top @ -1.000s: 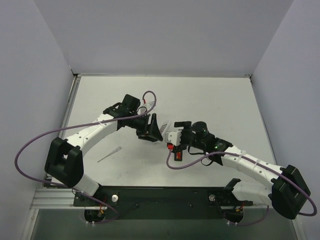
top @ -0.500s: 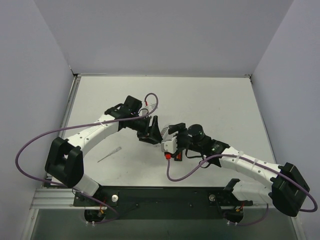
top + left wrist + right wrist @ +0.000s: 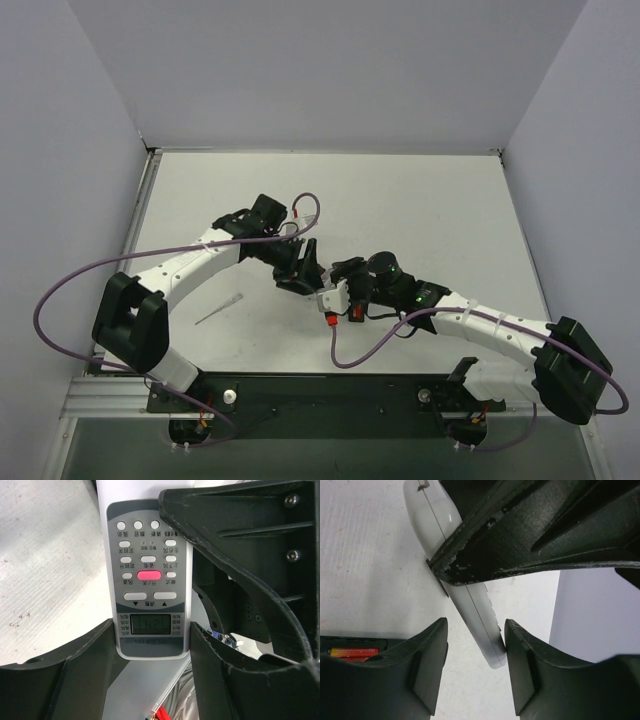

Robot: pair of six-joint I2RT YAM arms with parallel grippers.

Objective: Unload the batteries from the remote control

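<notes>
Top view: left gripper (image 3: 304,268) and right gripper (image 3: 338,282) are nose to nose mid-table (image 3: 420,200). Can just make out the black battery box from up here.

Left wrist: left gripper's clamped on the sides of a grey remote (image 3: 149,580) that runs straight away from the camera. Chinese button labels, upside down; LCD digits too fuzzy to read.

Right wrist: black battery box pokes in bottom-left, with a red battery (image 3: 352,652) in its recess lying left-right. Right jaws are partly open, with the grey remote's tip between them touching one finger.
</notes>
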